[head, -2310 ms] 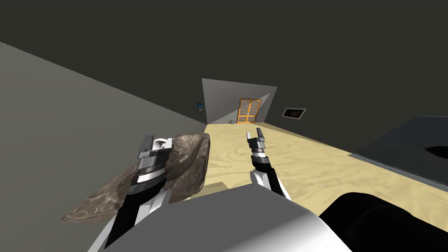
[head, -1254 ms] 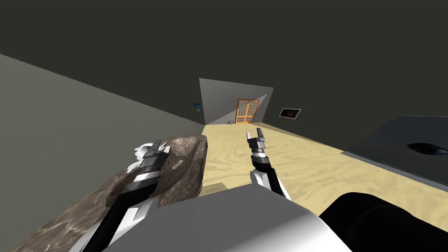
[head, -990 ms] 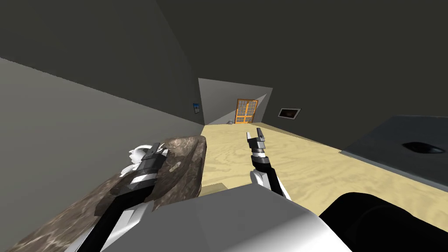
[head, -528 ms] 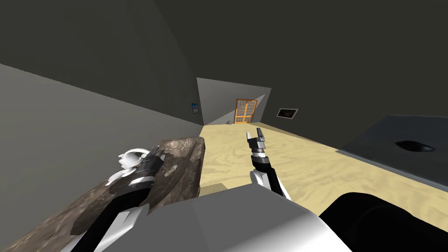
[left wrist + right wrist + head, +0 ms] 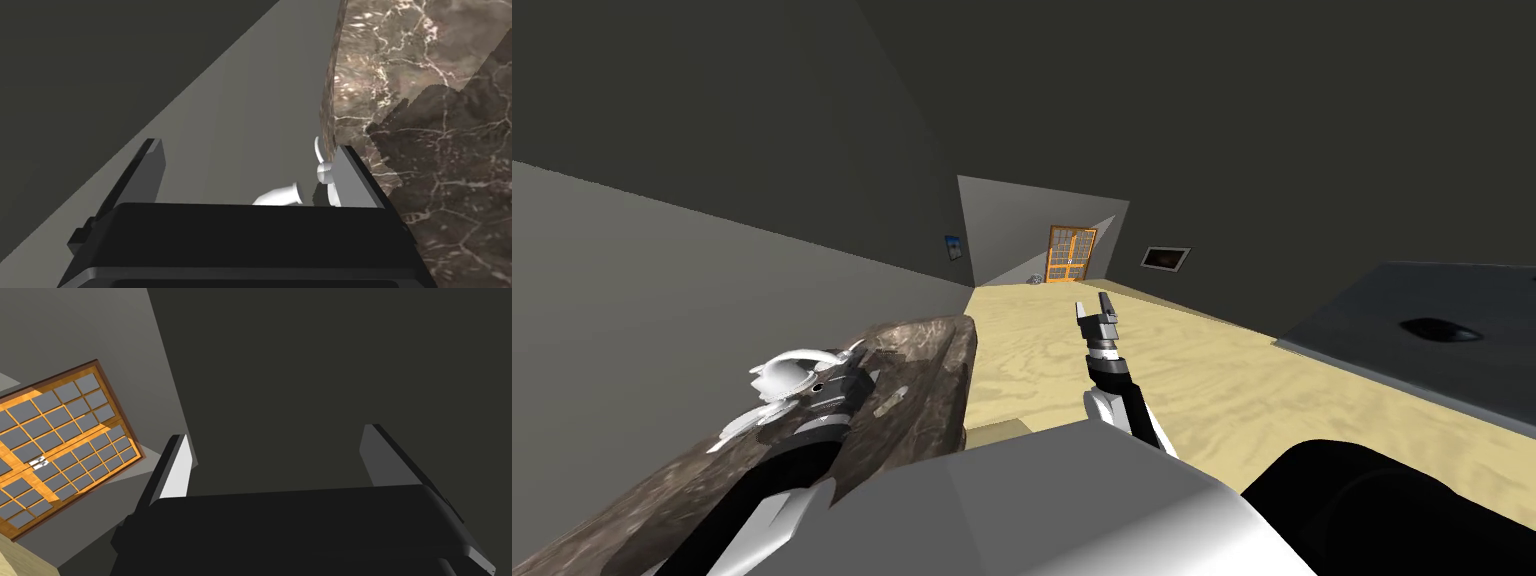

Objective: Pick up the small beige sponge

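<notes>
The brown marbled bench takes the lower left of the head view. It runs along the grey wall, with the pale floor to its right.

My left forearm lies over the bench. The left pincer stands wide and holds nothing. It sits at the bench's wall-side edge and looks along that edge at the wall, not down at the top. The white tap is hard by the finger on the bench side, touching or just beside it; I cannot tell which.

My right pincer hangs near the middle of the head view, over the floor and well apart from the bench. It is also wide and empty.

The sponge, as I judge the small pale sliver to be, lies flat on the bench top. It is right of my left forearm, between the forearm and the bench's floor-side edge. It is also lower in the frame than the left pincer's tips, so nearer to me. Its long axis slants from lower left to upper right, roughly along the bench. It is too small to tell its thickness.

The left arm is much the nearer, but its pincer sits beyond the sponge and to its left. I judge the next move needs that hand drawn back and to the right. The tips should tilt down at the bench top and the blades close across the sponge's short axis.
</notes>
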Controlling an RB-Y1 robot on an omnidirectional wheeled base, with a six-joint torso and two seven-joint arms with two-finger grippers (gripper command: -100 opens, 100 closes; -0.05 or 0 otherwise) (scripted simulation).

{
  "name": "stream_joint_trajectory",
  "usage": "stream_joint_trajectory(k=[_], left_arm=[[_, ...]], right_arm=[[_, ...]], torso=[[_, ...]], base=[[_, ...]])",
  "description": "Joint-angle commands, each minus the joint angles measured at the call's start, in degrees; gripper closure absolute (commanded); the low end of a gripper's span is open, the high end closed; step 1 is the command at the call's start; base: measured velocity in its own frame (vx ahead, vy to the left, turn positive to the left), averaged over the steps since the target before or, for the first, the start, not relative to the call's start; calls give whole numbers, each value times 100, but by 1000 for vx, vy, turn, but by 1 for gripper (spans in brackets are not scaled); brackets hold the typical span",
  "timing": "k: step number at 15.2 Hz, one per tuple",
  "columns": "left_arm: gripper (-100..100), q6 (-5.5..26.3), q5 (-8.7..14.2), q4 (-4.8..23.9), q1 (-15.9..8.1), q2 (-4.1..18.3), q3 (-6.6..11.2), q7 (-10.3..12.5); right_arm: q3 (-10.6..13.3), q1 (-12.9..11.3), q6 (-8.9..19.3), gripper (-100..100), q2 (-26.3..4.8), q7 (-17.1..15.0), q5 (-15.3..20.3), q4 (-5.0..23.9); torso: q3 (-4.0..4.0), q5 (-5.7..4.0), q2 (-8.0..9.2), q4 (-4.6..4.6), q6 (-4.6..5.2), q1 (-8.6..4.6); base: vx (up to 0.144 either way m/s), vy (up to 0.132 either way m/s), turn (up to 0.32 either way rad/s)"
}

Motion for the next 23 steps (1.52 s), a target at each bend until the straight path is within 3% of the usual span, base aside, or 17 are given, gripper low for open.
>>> stream_joint_trajectory(k=[1, 4, 6, 9, 17, 23], left_arm=[[-100, 166, 43, 25, 25, 25, 43, 14], [-100, 620, 228, 149, 101, 75, 245, 32], [-100, 777, 228, 149, 101, 75, 245, 32], [-100, 1242, 415, 289, 174, 129, 447, 50], [-100, 2018, 601, 442, 244, 183, 648, 67], [-100, 2774, 871, 681, 341, 269, 938, 92]], right_arm=[[0, 0, 0, 0, 0, 0, 0, 0], [0, 0, 0, 0, 0, 0, 0, 0], [0, 0, 0, 0, 0, 0, 0, 0], [0, 0, 0, 0, 0, 0, 0, 0], [0, 0, 0, 0, 0, 0, 0, 0], [0, 0, 0, 0, 0, 0, 0, 0]], torso=[[0, 0, 0, 0, 0, 0], [-1, 0, -1, 0, 0, 0], [-4, 0, -7, -2, 0, 1], [-2, 0, -3, -1, 0, -1], [0, 0, 0, 0, 0, 1], [-1, 0, -1, -1, -1, 1]], base=[[39, -12, -7], [60, -17, -40], [64, -14, -27], [60, -19, -45], [51, -15, -27], [56, -15, -34]])
